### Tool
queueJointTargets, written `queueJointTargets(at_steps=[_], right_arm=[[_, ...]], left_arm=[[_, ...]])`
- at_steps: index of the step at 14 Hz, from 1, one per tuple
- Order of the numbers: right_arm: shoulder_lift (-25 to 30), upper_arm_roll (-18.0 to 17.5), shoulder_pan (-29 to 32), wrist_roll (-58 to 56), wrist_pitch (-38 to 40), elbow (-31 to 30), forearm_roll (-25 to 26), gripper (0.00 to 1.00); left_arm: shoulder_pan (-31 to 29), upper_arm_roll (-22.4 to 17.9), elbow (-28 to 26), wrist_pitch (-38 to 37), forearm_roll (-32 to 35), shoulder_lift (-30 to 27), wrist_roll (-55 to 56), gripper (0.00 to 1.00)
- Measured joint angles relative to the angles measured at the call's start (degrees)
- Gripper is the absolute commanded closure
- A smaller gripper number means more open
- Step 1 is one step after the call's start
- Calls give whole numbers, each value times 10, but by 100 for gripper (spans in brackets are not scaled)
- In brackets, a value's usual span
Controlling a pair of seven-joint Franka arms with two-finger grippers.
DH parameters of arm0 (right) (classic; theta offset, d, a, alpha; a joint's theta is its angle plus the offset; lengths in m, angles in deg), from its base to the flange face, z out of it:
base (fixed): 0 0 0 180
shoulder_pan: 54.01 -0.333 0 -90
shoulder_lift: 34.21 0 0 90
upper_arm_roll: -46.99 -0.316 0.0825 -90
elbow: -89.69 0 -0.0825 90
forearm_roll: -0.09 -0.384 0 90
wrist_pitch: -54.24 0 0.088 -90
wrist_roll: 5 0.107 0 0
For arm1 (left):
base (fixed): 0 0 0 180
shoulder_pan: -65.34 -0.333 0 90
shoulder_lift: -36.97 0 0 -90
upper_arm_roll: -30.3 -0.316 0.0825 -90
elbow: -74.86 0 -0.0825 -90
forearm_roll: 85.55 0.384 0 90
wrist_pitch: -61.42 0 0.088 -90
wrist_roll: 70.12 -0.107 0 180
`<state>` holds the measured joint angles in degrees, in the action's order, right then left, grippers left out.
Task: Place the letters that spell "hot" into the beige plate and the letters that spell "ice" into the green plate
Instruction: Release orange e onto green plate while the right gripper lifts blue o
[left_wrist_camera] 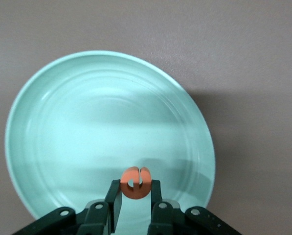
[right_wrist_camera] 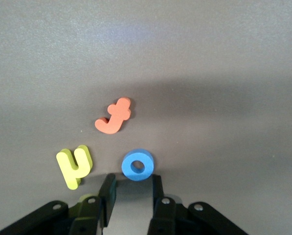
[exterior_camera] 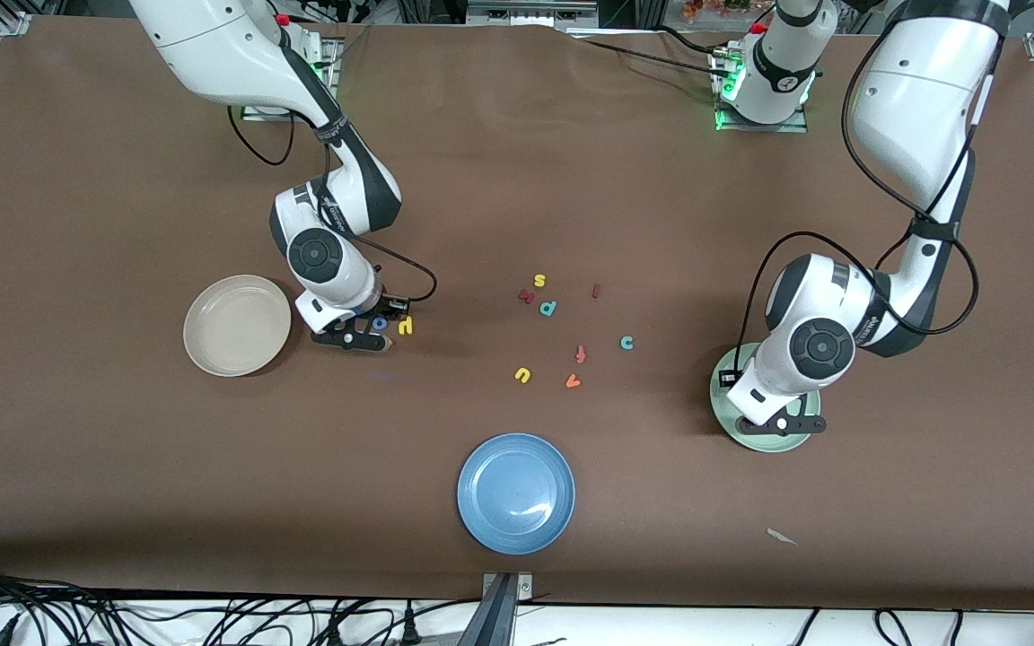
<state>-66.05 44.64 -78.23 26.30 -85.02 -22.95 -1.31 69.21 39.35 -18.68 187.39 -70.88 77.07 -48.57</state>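
the beige plate [exterior_camera: 237,325] sits toward the right arm's end of the table, the green plate [exterior_camera: 732,422] toward the left arm's end. over the green plate the left gripper [left_wrist_camera: 136,200] grasps the orange e [left_wrist_camera: 135,182]. the right gripper [right_wrist_camera: 133,193], jaws released, stands beside the beige plate, the blue o [right_wrist_camera: 137,164], yellow h [right_wrist_camera: 74,166] and orange t [right_wrist_camera: 114,116] on the table just before it. the teal c [exterior_camera: 626,342] and red i [exterior_camera: 596,290] lie mid-table.
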Motion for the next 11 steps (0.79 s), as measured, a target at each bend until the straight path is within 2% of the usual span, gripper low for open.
queueJointTargets(at_steps=[1,6,8,11], right_arm=[[0,2,0,-7,-1,0,0,63],[0,6,4,-22,-2,0,0,64],[-1,5,4,-22,-2,0,0,75],[-1,5,4,-22,-2,0,0,77]], left_arm=[[-3,0,-9,15,7,4,0,2],[-6,11,-6,12,9,-1,0,0],[-6,40,8,-24,9,-12,0,0],[-3,95,24,-55,-6,-24,23,0]])
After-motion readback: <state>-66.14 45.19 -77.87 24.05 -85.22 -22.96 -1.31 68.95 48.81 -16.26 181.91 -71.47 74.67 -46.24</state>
